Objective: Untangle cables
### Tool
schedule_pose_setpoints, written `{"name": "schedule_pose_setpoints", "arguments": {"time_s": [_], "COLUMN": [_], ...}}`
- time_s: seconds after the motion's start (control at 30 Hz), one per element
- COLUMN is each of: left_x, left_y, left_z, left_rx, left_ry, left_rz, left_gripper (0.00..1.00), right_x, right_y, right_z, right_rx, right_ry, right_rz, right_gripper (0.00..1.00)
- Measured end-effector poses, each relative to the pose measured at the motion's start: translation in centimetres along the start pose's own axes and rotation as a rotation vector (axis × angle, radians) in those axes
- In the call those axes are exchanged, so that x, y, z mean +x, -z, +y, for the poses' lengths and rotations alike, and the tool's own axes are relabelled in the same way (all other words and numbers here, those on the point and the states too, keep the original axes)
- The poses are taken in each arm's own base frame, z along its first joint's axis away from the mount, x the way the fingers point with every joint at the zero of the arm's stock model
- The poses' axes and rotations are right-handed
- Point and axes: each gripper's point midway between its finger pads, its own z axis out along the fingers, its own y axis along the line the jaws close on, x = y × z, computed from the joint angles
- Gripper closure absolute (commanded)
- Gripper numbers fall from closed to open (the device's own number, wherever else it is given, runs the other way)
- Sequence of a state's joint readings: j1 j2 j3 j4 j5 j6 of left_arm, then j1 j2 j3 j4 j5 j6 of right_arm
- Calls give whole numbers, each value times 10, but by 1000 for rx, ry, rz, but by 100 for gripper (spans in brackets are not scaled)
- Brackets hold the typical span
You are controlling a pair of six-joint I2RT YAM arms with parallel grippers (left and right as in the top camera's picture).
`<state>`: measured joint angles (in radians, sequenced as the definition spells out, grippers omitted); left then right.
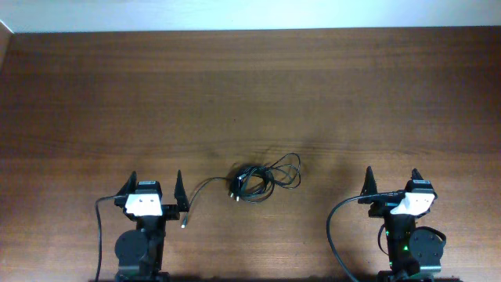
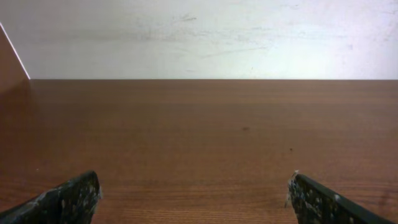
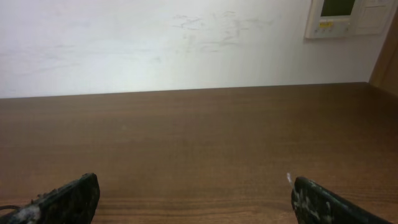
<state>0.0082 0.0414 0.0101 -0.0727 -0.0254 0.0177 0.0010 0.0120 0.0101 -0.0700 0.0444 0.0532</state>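
Overhead, you see the cables point(image 1: 254, 182) lying as a small knotted bundle on the brown wooden surface point(image 1: 250, 78), between your two arms and nearer the left one. Looser loops point(image 1: 288, 168) spread from the bundle's right side. A single strand point(image 1: 205, 184) trails off the bundle's left side and curves down to a small light-tipped plug end point(image 1: 184, 223) just beside the left arm.

Your left pincer point(image 1: 155, 180) sits left of the bundle, its jaws spread wide with nothing between them. The trailing strand passes near its inner finger; you cannot tell from here whether they touch. Your right pincer point(image 1: 392, 176) sits well to the right of the bundle, also spread wide and holding nothing.

Through the left wrist camera, the two dark fingers point(image 2: 68, 199) stand far apart at the bottom corners, framing wood and a pale wall point(image 2: 199, 37). The right wrist camera shows the same wide gap, with a pale wall panel point(image 3: 348, 17) high on the wall at the right.
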Motion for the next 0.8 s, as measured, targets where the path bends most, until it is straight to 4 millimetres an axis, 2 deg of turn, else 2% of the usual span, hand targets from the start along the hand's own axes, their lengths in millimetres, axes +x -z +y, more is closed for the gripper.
{"name": "schedule_pose_setpoints", "arguments": {"time_s": [0.8], "left_x": [0], "left_y": [0], "left_z": [-3], "left_rx": [18], "left_ry": [0], "left_rz": [-1], "left_gripper": [1], "right_x": [0], "right_y": [0], "right_z": [0], "right_rx": [0], "right_ry": [0], "right_rz": [0], "right_gripper": [2]}}
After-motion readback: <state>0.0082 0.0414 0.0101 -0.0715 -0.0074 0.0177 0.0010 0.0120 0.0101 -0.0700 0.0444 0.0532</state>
